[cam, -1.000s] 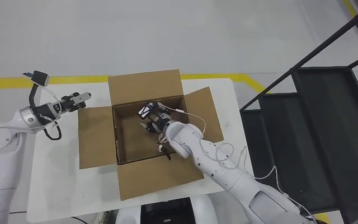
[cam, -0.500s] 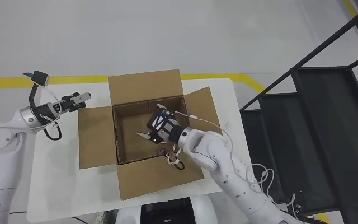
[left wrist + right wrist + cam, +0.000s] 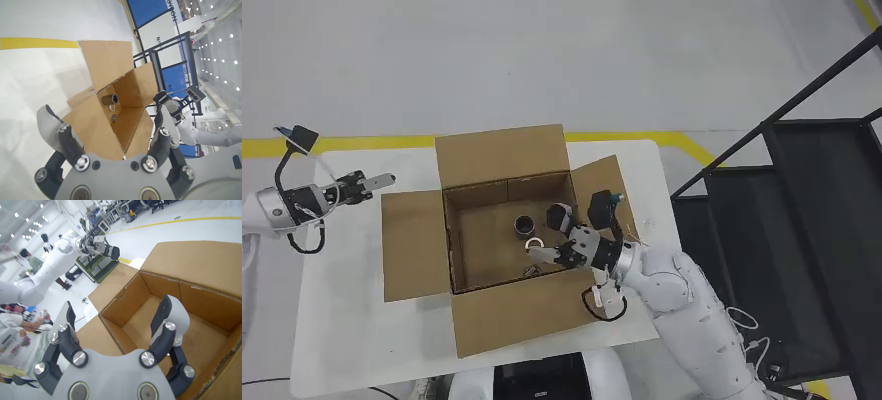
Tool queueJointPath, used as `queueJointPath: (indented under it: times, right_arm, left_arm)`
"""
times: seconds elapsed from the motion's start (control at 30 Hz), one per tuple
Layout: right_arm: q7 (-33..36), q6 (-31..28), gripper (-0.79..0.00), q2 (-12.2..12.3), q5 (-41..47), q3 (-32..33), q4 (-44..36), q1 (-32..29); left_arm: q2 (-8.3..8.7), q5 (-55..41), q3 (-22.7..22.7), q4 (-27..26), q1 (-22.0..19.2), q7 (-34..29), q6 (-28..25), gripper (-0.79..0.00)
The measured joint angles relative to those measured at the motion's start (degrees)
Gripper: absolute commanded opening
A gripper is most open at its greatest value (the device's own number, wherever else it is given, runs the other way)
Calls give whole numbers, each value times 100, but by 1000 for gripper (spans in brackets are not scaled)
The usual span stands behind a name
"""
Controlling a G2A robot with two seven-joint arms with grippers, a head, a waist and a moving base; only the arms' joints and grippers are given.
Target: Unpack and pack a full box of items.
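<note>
White table (image 3: pixel 342 300) w/ an open cardboard box (image 3: pixel 502 155) in the middle, all four flaps spread. The right gripper (image 3: pixel 550 234) sits above the box, over its right part, pointing across toward the left side, fingers wide apart, nothing held. The left gripper (image 3: pixel 370 183) hangs outside past the left flap, well apart from the contents, also spread wide & empty. On the box floor, right half: a dark cylinder (image 3: pixel 525 223) standing upright, open end up, so long axis is vertical. A small white ring (image 3: pixel 535 241) lies flat just beside it on the robot's side. A little grey metal piece (image 3: pixel 114 117) lies next in the same line. Looks like packing w/ 3 bits in. All three lie below the right fingertips, so the right arm is far nearer. For the cylinder, a sideways pinch across its wall prob. suits; ring & piece are flat, trickier.
</note>
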Motion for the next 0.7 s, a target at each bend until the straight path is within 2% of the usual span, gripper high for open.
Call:
queueJointPath:
  times: [0.1, 0.23, 0.7]
  right_arm:
    - [384, -236, 0, 98, 852, 379, -146, -224]
    - [727, -529, 0, 209, 1531, 796, -316, -529]
    - [769, -476, 0, 222, 1491, 864, -323, -554]
  left_arm:
    - [48, 110, -144, 145, 40, -71, -36, 0]
    - [73, 123, -139, 329, 64, -94, -142, 0]
    - [70, 126, -64, 319, 81, -92, -124, 0]
